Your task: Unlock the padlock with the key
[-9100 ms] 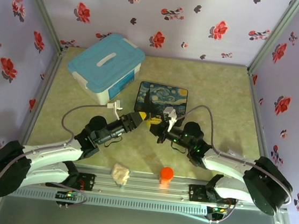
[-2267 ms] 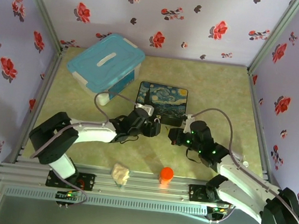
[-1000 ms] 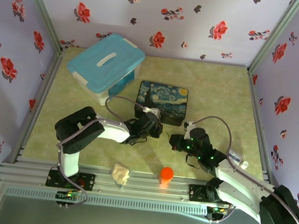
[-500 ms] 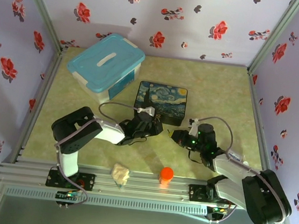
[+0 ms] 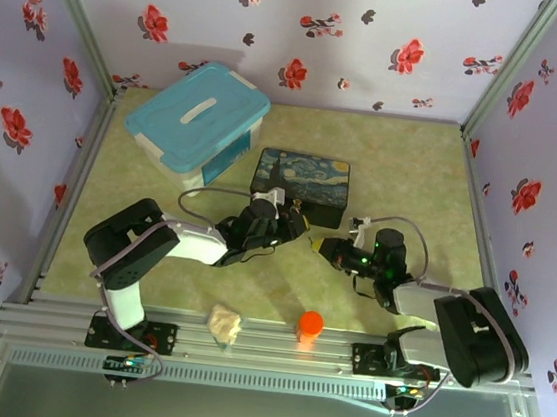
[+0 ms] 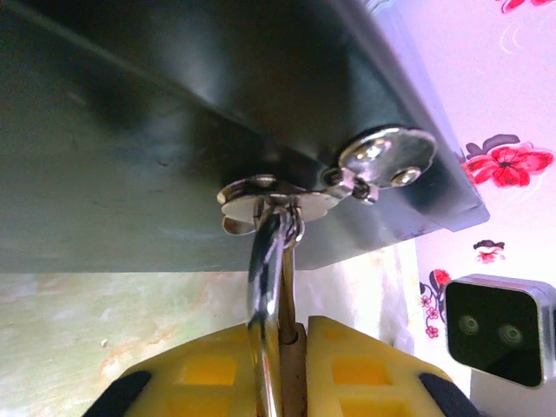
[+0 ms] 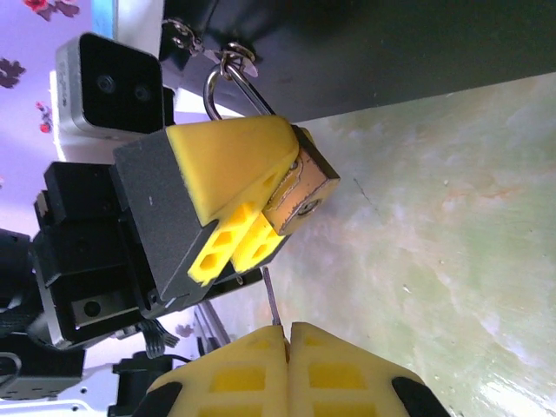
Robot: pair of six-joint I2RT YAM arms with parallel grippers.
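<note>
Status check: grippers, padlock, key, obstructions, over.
Left gripper shut on small brass square padlock, silver shackle through metal hasp. Right gripper shut on slim grey metal key, tip short of keyhole. Nothing between.

Most of the key (image 7: pixel 271 300) lay hidden between the closed fingers of the right gripper (image 7: pixel 288 337), only a thin tip showing. In the left wrist view the body of the padlock (image 6: pixel 268 295) was buried between the pads of the left gripper (image 6: pixel 295 356) and cut off at the bottom edge.

L end effector (image 6: pixel 291 352), R end effector (image 7: pixel 288 337) clamped.
</note>
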